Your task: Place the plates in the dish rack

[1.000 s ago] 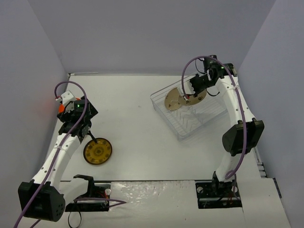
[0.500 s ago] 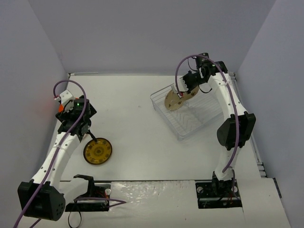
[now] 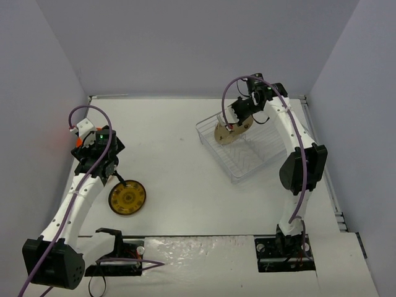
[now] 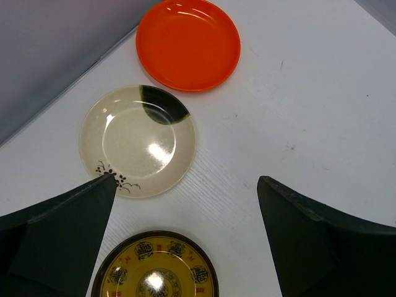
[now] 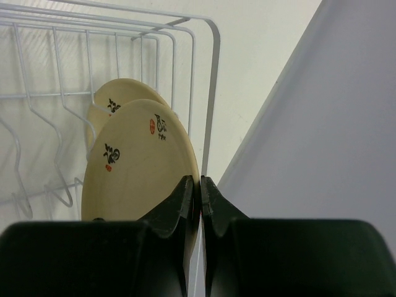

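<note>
Change since one second ago: right arm (image 3: 302,167) has swung left and farther across the dish rack, carrying its plate from mid-rack to the far left corner. Left arm (image 3: 80,192) unchanged.

Bench (image 3: 173,167): white, walled on three sides.

Dish rack (image 3: 253,159): on the right half of the bench, set at an angle, thin white wire dividers inside.

Plates, right side: held cream plate (image 5: 139,167) stands on edge at the rack's end wall, dark and red marks on its face. Cannot tell whether its lower edge rests in the rack. Second cream plate (image 5: 114,93) stands just behind it among the wires.

Plates, left side, all flat on the bench: orange plate (image 4: 188,43) farthest, third cream plate (image 4: 137,141) with a dark patch just beside it, brown plate (image 4: 154,272) with yellow centre nearest.

Right tool (image 5: 199,182): clamped on the rim of the held cream plate.

Left tool (image 4: 185,179): jaws spread wide, holding nothing, above the brown plate and third cream plate.
</note>
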### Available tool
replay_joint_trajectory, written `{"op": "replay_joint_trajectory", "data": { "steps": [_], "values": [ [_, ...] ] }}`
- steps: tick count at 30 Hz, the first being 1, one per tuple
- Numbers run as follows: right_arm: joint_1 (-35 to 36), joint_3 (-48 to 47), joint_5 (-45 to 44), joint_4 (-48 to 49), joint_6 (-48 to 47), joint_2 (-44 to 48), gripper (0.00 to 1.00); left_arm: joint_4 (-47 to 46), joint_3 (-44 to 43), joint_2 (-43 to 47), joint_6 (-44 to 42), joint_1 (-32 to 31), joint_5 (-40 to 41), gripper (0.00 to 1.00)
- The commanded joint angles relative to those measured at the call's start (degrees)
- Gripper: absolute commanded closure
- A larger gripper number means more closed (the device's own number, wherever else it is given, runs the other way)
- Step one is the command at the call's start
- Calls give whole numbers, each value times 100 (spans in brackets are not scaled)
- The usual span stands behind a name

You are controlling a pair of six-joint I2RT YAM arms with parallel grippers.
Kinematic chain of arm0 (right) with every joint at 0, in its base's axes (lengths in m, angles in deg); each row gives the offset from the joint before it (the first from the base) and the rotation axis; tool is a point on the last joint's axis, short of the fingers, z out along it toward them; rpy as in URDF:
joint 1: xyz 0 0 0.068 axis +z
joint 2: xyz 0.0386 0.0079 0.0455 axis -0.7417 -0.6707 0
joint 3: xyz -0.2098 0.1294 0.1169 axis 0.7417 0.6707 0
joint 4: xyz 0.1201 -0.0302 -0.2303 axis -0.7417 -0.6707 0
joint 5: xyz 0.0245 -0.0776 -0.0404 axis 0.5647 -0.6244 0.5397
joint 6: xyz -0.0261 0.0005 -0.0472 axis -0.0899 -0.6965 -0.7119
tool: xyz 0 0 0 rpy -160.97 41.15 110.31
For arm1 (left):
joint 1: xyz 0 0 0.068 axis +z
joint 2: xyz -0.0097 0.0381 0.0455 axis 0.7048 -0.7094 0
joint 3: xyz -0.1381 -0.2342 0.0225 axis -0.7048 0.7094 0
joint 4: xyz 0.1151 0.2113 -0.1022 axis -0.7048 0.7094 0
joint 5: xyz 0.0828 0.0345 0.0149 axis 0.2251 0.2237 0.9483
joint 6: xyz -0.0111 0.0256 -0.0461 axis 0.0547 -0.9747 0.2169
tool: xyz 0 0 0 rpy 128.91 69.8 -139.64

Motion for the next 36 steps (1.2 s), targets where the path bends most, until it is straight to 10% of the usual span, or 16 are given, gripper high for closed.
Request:
{"op": "replay_joint_trajectory", "data": {
  "steps": [1,36],
  "values": [
    [117,164,156,222,-2725,-3,100,-54,-347,86,24,41,190,3],
    [-88,718,-415,1582,-2795,983,100,164,-444,126,187,41,244,3]
  ]
}}
